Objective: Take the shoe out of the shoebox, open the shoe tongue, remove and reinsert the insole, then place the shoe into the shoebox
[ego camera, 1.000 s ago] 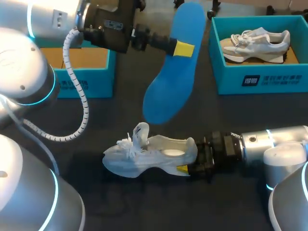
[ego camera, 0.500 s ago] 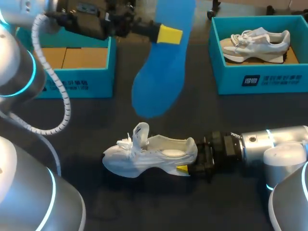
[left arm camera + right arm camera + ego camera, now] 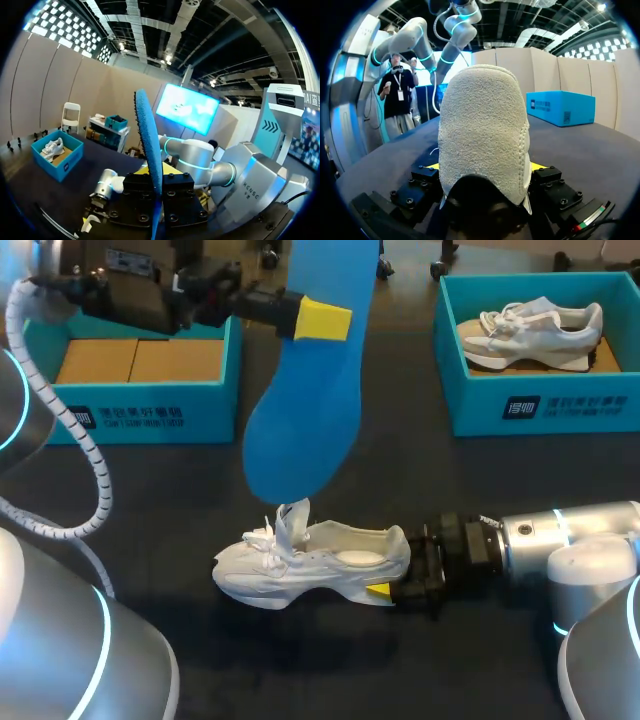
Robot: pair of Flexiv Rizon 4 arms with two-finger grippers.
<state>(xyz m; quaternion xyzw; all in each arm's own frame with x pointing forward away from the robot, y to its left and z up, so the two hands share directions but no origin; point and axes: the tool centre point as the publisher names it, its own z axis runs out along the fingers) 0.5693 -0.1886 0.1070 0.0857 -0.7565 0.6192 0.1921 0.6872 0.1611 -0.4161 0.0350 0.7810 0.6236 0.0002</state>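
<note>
The left end effector (image 3: 322, 318) is clamped on the heel end of the blue insole (image 3: 310, 390), its fingers pressing the two flat faces; the left wrist view shows the insole edge-on between them (image 3: 156, 197). Gripped this way, the insole hangs toe-end down and free, which suits feeding it toe-first into a shoe. The right end effector (image 3: 395, 575) is closed on the heel of the white shoe (image 3: 310, 565), one finger on each side as its own wrist view shows (image 3: 485, 167). That seems meant to pin the shoe upright on the dark worktop (image 3: 420, 480) with the opening facing up; the tongue (image 3: 292, 515) stands raised, leaving the mouth clear. The shoe lies out of its box, near the middle of the worktop; the empty shoebox (image 3: 150, 405) sits behind it towards my left, and a second box (image 3: 540, 405) holding another shoe (image 3: 530, 330) sits towards my right. I judge the insole to be out and the reinsertion in hand, not yet begun inside the shoe.

Against the earlier frames, the left arm has drawn back towards its own side, and the insole has travelled with it, leftward and higher; its toe end still hangs well clear of the shoe. The right arm and the shoe have not shifted; both boxes are unchanged.
</note>
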